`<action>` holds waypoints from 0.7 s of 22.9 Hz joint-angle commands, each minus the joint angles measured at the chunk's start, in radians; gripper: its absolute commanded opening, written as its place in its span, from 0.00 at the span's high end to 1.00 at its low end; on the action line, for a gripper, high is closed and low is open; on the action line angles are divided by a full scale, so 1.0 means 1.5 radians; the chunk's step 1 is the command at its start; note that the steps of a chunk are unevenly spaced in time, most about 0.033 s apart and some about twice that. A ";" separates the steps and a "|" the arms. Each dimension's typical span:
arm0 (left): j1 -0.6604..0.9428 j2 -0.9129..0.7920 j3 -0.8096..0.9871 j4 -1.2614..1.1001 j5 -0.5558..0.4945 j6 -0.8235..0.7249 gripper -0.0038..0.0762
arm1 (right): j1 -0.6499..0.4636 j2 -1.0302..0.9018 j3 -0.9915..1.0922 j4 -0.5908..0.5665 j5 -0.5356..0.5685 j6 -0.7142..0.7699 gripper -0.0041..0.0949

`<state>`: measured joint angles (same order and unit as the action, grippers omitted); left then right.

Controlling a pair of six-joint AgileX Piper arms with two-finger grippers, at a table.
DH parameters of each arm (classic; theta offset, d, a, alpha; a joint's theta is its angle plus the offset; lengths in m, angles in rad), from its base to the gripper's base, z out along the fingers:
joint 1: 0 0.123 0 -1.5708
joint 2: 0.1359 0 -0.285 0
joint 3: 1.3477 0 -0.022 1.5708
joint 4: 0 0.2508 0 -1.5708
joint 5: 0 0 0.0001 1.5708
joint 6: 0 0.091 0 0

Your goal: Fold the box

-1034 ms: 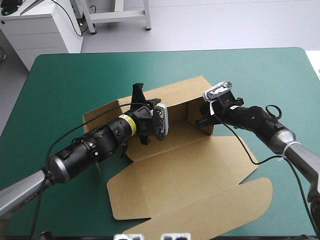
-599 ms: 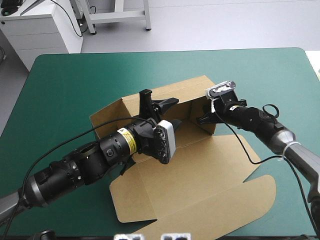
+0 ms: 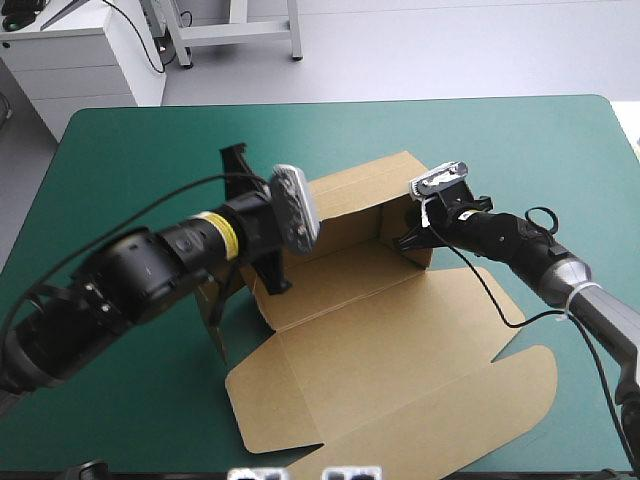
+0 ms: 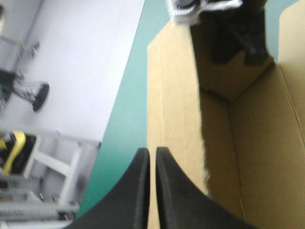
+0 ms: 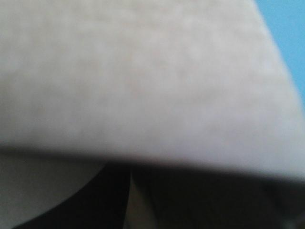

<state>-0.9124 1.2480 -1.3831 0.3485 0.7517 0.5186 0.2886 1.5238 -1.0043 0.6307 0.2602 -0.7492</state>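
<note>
The brown box (image 3: 400, 340) lies mid-table as a half-raised tray. Its far wall (image 3: 350, 190) and right end wall stand up, and the lid (image 3: 420, 410) lies flat toward the front. My left arm (image 3: 170, 260) reaches in from the left, its fingertips hidden behind the wrist in the high view. In the left wrist view the left gripper (image 4: 152, 155) is all but shut at the left end of the far wall (image 4: 174, 119). My right gripper (image 3: 408, 238) is at the right end wall. Its black fingers (image 5: 105, 200) are partly open, with blurred board (image 5: 143, 71) filling the view.
The teal-green cover (image 3: 130, 150) stretches wide to the left of and behind the box. The lid's rounded corner (image 3: 535, 375) lies near the table's front right. A narrow side flap (image 3: 215, 325) stands on edge under my left arm.
My left gripper, open over the box floor just before, has turned, drawn back to the left and shut at the far wall's left end. The box has shifted slightly. The right arm has stayed put.
</note>
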 commanded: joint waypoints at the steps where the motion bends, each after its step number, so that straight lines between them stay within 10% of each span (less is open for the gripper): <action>1: 0.136 -0.008 -0.123 -0.131 0.135 0.034 0.93 | -0.001 -0.033 -0.037 -0.014 0.045 -0.063 0.98; 9: 0.572 0.003 -0.132 -0.404 0.253 0.014 0.94 | -0.076 -0.063 -0.189 -0.066 0.356 0.056 0.98; 16: 0.669 0.007 -0.131 -0.413 0.257 -0.021 0.96 | -0.079 -0.063 -0.253 -0.087 0.477 0.137 0.98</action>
<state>0.0612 1.2803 -1.5512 -0.2349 1.1765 0.5129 0.1748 1.4741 -1.3300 0.4630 0.9110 -0.6123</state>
